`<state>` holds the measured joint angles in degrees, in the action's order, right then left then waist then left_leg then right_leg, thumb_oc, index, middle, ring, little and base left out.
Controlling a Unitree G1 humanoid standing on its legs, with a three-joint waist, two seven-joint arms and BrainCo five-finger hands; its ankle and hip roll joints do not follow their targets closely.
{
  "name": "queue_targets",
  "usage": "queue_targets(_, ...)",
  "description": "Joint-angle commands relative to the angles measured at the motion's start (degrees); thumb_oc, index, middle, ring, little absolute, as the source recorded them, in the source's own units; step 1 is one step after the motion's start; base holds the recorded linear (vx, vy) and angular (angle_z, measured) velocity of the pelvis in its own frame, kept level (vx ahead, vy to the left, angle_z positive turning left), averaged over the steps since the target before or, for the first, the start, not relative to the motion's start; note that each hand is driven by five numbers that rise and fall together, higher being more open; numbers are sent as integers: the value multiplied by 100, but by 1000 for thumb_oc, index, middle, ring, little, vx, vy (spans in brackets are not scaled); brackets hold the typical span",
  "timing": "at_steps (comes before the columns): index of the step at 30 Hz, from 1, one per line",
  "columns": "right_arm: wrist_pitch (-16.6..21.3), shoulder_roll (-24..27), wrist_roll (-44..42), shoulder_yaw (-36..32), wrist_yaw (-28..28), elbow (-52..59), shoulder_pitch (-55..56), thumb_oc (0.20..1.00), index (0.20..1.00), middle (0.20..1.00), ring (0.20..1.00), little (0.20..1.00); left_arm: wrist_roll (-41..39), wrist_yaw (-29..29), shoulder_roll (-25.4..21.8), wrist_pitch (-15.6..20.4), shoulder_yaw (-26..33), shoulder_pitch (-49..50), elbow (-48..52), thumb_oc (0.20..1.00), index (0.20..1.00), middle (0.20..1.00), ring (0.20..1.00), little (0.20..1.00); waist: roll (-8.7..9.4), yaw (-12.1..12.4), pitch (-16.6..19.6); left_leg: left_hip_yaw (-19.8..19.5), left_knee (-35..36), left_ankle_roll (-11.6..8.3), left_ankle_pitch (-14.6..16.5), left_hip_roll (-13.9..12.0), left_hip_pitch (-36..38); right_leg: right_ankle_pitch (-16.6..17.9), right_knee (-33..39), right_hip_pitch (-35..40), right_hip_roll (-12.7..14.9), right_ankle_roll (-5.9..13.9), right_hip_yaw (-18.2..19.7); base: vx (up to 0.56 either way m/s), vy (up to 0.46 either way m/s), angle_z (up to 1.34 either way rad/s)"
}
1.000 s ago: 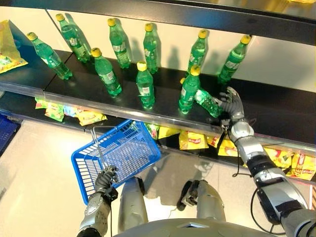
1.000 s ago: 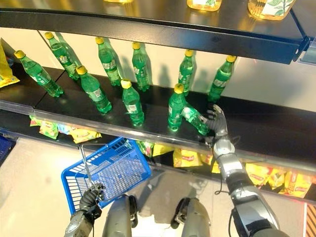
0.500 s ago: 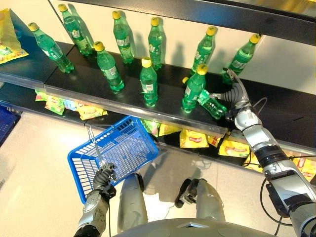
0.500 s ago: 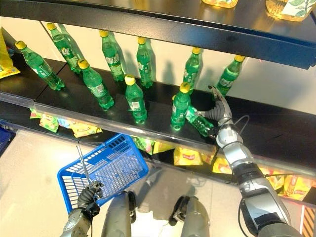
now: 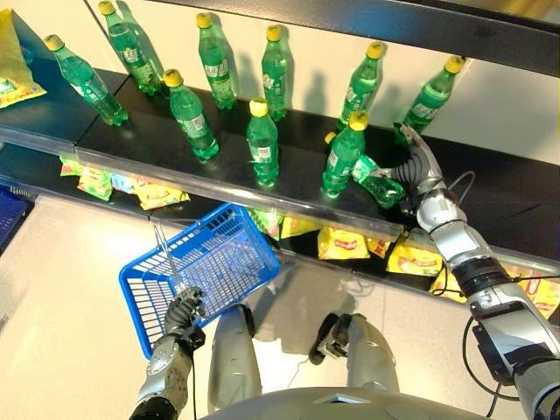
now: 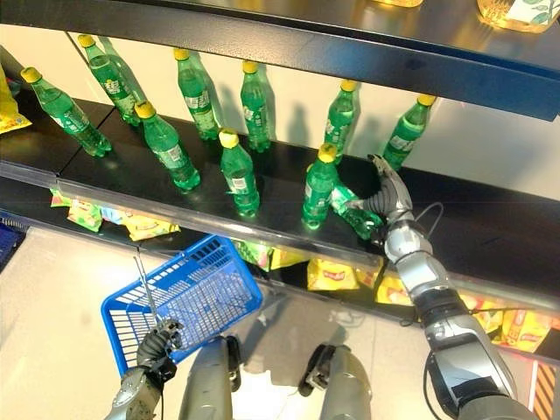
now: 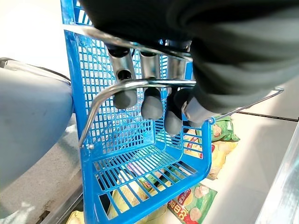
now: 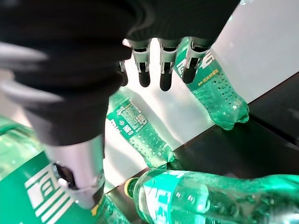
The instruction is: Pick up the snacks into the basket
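The tipped green bottle (image 5: 374,179) lies on the black shelf (image 5: 490,188), leaning against an upright bottle (image 5: 343,157). Judged rigid, smooth, rather heavy and prone to roll; best gripped round its labelled middle. Right hand (image 5: 418,168): fingers (image 8: 164,65) nearly straight, spread beside the bottle, enclosing nothing. Left hand (image 5: 182,312): fingers (image 7: 152,100) curled round the wire handle (image 7: 135,85) of the blue basket (image 5: 140,293), hanging below the shelf.

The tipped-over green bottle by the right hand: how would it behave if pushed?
The tipped bottle lies on its round side on the smooth black shelf, so it would probably roll. It leans against an upright bottle, which might topple. The right hand is beside it, fingers straight.
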<state>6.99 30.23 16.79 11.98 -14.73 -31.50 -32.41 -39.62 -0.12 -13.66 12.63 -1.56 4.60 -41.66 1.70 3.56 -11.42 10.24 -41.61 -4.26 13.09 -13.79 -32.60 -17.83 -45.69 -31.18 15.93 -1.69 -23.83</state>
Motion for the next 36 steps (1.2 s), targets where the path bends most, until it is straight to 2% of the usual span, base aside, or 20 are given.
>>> queue_targets(1, 71, 171, 24, -69, -6, 137, -82, 1000, 1000, 1000, 1000, 1000, 6, -157, -62, 167, -92, 164, 358, 200, 200, 200, 200, 200, -31, 23, 263, 329, -182, 289, 120, 31, -64, 371, 316, 46, -152, 594, 335, 67, 6, 0)
queue_targets(4, -17, 146, 22, 48, 107, -107, -203, 1000, 1000, 1000, 1000, 1000, -31, -174, -71, 162, -112, 146, 431, 200, 200, 200, 200, 200, -26, 23, 261, 336, -172, 289, 105, 28, -93, 404, 330, 10, -139, 595, 324, -27, 3, -1)
queue_targets(5, -14, 147, 20, 50, 103, -115, -217, 1000, 1000, 1000, 1000, 1000, -32, -174, -70, 162, -109, 142, 438, 200, 200, 200, 200, 200, -21, 16, 253, 389, -111, 360, -44, 27, -140, 534, 408, -23, -125, 520, 266, 0, 0, 0)
queue_targets(6, -63, 140, 39, 100, 151, -182, -287, 1000, 1000, 1000, 1000, 1000, -30, -170, -78, 140, -103, 147, 486, 200, 200, 200, 200, 200, -28, 25, 261, 329, -180, 291, 106, 33, -115, 408, 325, -7, -137, 597, 320, -86, 6, 0)
queue_targets(7, -109, 126, 20, 149, 184, -362, -434, 1000, 1000, 1000, 1000, 1000, -36, -177, -88, 133, -105, 159, 534, 200, 200, 200, 200, 200, -21, 36, 249, 390, -127, 366, -43, 32, -183, 546, 406, -47, -119, 517, 249, 58, 3, 1)
queue_targets(8, -143, 117, 8, 182, 202, -447, -509, 1000, 1000, 1000, 1000, 1000, -39, -180, -100, 126, -108, 177, 556, 200, 200, 200, 200, 200, -28, 52, 255, 332, -196, 294, 104, 34, -155, 418, 325, -24, -130, 591, 305, 0, 0, 0)
queue_targets(11, -189, 70, -84, 298, 210, -789, -883, 1000, 1000, 1000, 1000, 1000, -72, -199, -121, 109, -144, 188, 620, 200, 200, 200, 200, 200, -28, 92, 244, 334, -179, 296, 91, 32, -165, 432, 320, -42, -123, 592, 312, -3, 4, 0)
queue_targets(12, -179, 70, -90, 309, 202, -811, -913, 1000, 1000, 1000, 1000, 1000, -73, -199, -118, 109, -137, 178, 626, 200, 200, 200, 200, 200, -23, 83, 231, 390, -115, 368, -58, 32, -209, 563, 398, -75, -110, 516, 256, 0, 0, 0)
queue_targets(13, -201, 55, -102, 372, 220, -909, -1032, 1000, 1000, 1000, 1000, 1000, -78, -197, -133, 99, -151, 193, 643, 200, 200, 200, 200, 200, -26, 109, 234, 333, -191, 296, 86, 42, -181, 434, 314, -49, -124, 588, 317, -78, 6, 0)
queue_targets(14, -215, 49, -132, 432, 234, -991, -1196, 1000, 1000, 1000, 1000, 1000, -85, -191, -141, 94, -153, 198, 710, 200, 200, 200, 200, 200, -21, 116, 215, 386, -134, 368, -66, 44, -241, 569, 384, -91, -107, 515, 256, 70, 4, 1)
queue_targets(15, -228, 37, -151, 476, 253, -1031, -1299, 1000, 1000, 1000, 1000, 1000, -91, -191, -144, 84, -160, 212, 743, 200, 200, 200, 200, 200, -26, 126, 208, 330, -218, 294, 101, 42, -200, 428, 288, -61, -116, 594, 316, 0, 0, 0)
queue_targets(23, -402, -145, -189, 953, 458, -1820, -2105, 1000, 1000, 1000, 1000, 1000, -139, -157, -219, -10, -133, 218, 777, 200, 200, 200, 200, 200, 1, 195, 158, 316, -224, 293, 90, 56, -240, 465, 278, -100, -124, 577, 310, 6, 1, 1)
queue_targets(36, -551, -287, 39, 1370, 754, -2738, -2539, 1000, 1000, 1000, 1000, 1000, -124, -167, -238, -95, -128, 184, 703, 200, 200, 200, 200, 200, 17, 180, 104, 311, -257, 298, 99, 57, -270, 484, 227, -153, -114, 569, 320, 0, 0, 0)
